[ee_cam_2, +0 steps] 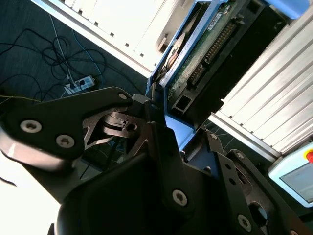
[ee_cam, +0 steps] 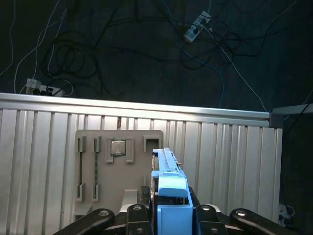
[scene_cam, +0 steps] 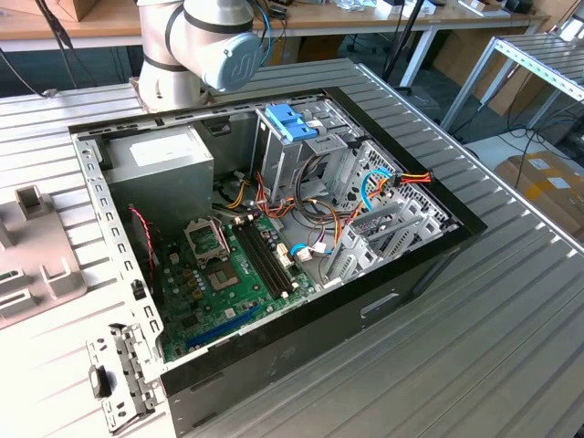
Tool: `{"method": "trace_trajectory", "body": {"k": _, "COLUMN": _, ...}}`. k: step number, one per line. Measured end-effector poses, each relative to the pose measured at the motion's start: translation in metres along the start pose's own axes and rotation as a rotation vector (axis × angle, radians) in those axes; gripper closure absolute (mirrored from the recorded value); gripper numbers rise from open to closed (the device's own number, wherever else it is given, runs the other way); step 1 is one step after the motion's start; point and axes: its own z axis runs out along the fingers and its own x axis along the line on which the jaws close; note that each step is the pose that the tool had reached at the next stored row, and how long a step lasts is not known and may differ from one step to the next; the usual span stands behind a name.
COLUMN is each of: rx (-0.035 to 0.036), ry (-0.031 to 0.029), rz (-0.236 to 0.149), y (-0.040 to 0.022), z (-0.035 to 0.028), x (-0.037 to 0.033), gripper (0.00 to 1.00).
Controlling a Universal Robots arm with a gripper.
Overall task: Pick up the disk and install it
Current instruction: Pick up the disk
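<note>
The disk [ee_cam: 168, 188], a flat rectangular metal hard drive with light-blue trim, is sitting edge-on between the fingers [ee_cam: 203, 211] of the black metal gripper [ee_cam: 168, 215], which is clamping it from both sides in the first wrist view. In the second wrist view the disk [ee_cam_2: 205, 46] is showing its green circuit-board face and is sticking out beyond the gripper [ee_cam_2: 177, 128]. Past the held disk, the first wrist view is looking onto the ribbed aluminium table [ee_cam: 234, 161], where a beige plastic fixture tray [ee_cam: 122, 186] is lying flat, well below the drive, and a dark floor with loose cables [ee_cam: 73, 54] is running beyond the table's edge. In the exterior view, the grey robot arm [scene_cam: 196, 41] is standing at the upper left of the frame, behind an open black computer case [scene_cam: 365, 310] lying on its side. Inside it a grey power-supply box [scene_cam: 160, 169] is sitting at the upper left, a green motherboard [scene_cam: 224, 274] at the lower centre, and a light-blue plastic latch [scene_cam: 290, 123] on the metal drive cage at the upper centre.
</note>
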Motion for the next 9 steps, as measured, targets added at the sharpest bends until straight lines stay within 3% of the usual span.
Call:
{"method": "trace_trajectory", "body": {"k": 5, "rx": 0.0000, "ry": 0.0000, "rz": 0.000, "y": -0.0018, "z": -0.0001, "x": 0.0004, "gripper": 0.63}}
{"method": "trace_trajectory", "body": {"k": 7, "rx": -0.0001, "ry": 0.0000, "rz": 0.000, "y": -0.0064, "z": -0.0004, "x": 0.0010, "gripper": 0.63}}
{"method": "trace_trajectory", "body": {"k": 9, "rx": 0.0000, "ry": 0.0000, "rz": 0.000, "y": -0.0066, "z": -0.0003, "x": 0.0010, "gripper": 0.63}}
